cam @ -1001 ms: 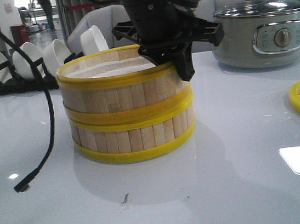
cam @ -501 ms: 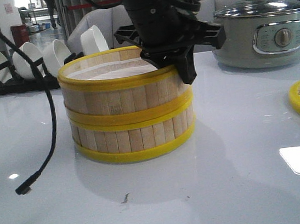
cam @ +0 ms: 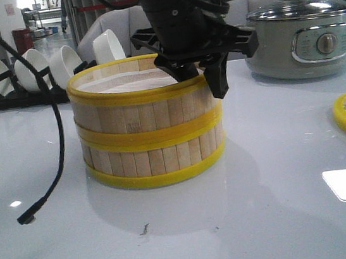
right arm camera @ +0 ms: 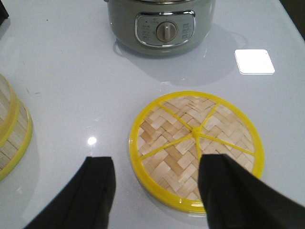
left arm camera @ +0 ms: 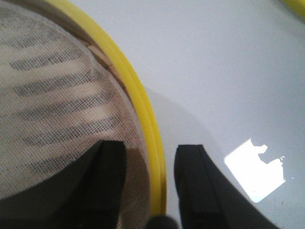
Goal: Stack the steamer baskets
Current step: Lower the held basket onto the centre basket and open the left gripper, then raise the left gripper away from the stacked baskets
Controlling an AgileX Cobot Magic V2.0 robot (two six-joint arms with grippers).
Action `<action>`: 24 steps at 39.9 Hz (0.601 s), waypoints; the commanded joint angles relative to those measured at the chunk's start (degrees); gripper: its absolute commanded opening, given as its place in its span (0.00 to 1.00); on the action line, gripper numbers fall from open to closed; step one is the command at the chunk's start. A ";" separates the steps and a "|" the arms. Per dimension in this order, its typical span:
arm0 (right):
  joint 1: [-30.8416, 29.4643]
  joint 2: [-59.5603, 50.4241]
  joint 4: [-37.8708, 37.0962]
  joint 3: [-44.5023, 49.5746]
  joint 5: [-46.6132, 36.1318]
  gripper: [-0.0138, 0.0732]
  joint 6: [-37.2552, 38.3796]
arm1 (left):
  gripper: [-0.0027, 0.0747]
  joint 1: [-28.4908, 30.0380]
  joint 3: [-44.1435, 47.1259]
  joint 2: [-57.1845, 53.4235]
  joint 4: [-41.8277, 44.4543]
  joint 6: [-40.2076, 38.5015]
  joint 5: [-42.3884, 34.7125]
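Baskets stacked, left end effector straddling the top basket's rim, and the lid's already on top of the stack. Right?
Not quite. The lid is not on the stack; the right wrist view shows it lying flat on the table in front of the electric pot, under the open right end effector. The rest holds: two steamer baskets are stacked, and the left end effector straddles the top rim.

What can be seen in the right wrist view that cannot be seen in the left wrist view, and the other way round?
Only the right wrist view shows the whole woven lid lying flat on the table, the grey-green electric pot behind it, and the open right gripper above the lid's near edge. Only the left wrist view shows the mesh liner inside the top basket, with the left gripper open, its jaws on either side of the yellow rim. Both views show the white table, a bright reflection on it, and part of the stacked baskets.
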 commanded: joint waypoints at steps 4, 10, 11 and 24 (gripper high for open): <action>-0.13 -0.02 -0.29 -2.11 -4.51 0.73 0.18 | 0.57 -0.35 -2.04 -3.88 0.37 -0.08 -2.03; -0.13 -0.02 -0.29 -2.11 -4.51 0.73 0.18 | 0.58 -0.35 -2.68 -4.03 0.75 -0.08 -1.61; -0.13 -0.02 -0.29 -2.11 -4.51 0.73 0.18 | 0.58 -0.35 -2.99 -4.03 0.86 -0.08 -1.36; -0.13 -0.02 -0.29 -2.11 -4.45 0.73 0.18 | 0.58 -0.35 -8.35 -4.03 1.68 -0.08 1.74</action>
